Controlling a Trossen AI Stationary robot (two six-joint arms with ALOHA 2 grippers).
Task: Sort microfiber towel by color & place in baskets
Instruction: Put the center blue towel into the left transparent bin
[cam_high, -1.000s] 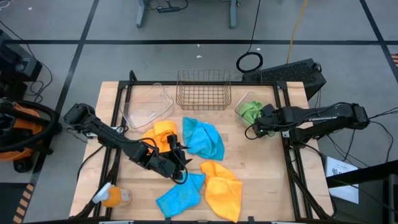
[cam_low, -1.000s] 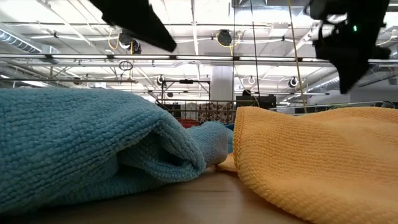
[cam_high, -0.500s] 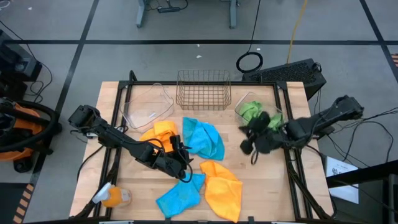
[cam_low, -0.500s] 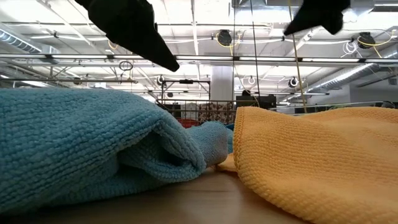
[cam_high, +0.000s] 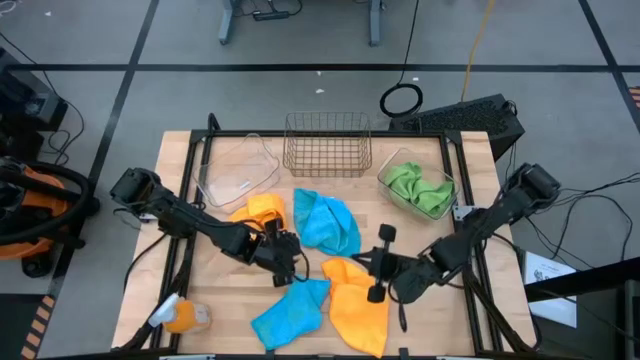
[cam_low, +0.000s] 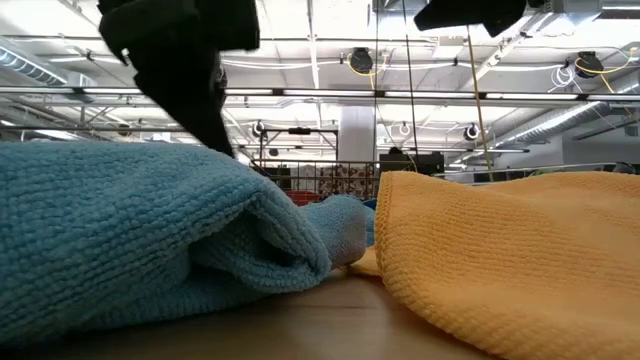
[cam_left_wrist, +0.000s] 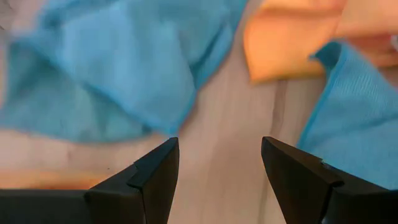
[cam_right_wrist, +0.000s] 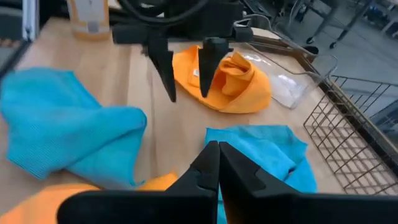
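Note:
Two blue towels (cam_high: 327, 222) (cam_high: 288, 312) and two orange towels (cam_high: 258, 212) (cam_high: 358, 305) lie spread on the table. A green towel (cam_high: 418, 186) sits in the right clear bin (cam_high: 385, 175). The copper wire basket (cam_high: 327, 145) and the left clear bin (cam_high: 238, 170) stand along the far edge. My left gripper (cam_high: 290, 268) (cam_left_wrist: 217, 168) is open over bare wood between the towels, touching nothing. My right gripper (cam_high: 362, 262) (cam_right_wrist: 217, 158) is shut and hovers over the far edge of the nearer orange towel, facing the left gripper (cam_right_wrist: 186, 93).
An orange bottle (cam_high: 180, 318) lies at the table's near left corner. The left clear bin sits tilted against the far left. In the low view the blue towel (cam_low: 130, 230) and the orange towel (cam_low: 510, 260) fill the foreground. Bare wood shows on the table's right side.
My right gripper has left the bin with the green towel and swung toward the near left, ending over the nearer orange towel at mid-table. The green towel stays in the bin. My left gripper has dipped a little lower between the towels.

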